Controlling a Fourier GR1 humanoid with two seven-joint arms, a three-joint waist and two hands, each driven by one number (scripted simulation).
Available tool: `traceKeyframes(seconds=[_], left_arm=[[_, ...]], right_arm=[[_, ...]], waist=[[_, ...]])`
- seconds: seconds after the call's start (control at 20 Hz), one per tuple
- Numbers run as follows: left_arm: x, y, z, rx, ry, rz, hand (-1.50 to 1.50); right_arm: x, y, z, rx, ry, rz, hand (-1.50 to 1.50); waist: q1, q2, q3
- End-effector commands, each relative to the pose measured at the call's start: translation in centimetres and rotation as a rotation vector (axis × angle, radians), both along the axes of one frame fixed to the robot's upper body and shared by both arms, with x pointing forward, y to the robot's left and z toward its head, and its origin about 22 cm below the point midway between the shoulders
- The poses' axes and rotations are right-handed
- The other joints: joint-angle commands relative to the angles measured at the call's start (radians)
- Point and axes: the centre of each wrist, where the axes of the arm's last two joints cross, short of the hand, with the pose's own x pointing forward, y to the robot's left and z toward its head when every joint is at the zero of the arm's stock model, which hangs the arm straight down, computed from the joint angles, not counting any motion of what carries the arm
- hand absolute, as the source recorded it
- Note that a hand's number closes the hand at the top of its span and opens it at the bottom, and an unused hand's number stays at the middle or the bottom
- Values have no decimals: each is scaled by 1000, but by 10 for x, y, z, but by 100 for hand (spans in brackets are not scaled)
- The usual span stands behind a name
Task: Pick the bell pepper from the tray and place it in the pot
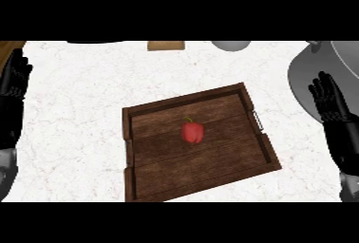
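— White marble counter. What are the hands doing?
— Right hand is spread, fingers straight, holding nothing, right of the tray, in front of the pot's side. Left hand rests likewise, far left.
— And the pepper?
— Lying mid-tray, untouched.

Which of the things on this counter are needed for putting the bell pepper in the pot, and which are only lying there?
Needed: the red bell pepper, the wooden tray it lies in, the grey pot at the right edge, the right hand open beside the pot.

Lying about: a tan board and a grey rounded object, both at the far edge; the left hand, resting open.
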Motion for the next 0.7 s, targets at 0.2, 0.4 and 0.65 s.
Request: traceKeyframes(seconds=[0.2, 0.4, 0.65], left_arm=[[-9, -52, -75, -179, 415, -244, 0], [-32, -66, -111, -253, 570, -266, 0], [-33, -68, -117, -298, 623, -318, 0]], right_arm=[[-8, 80, -40, -208, 175, 14, 150], [9, 47, -19, -399, -207, -322, -150], [-13, 148, -37, -254, -506, -340, -150]], waist=[[59, -11, -25], [-5, -34, -30], [36, -36, -19]])
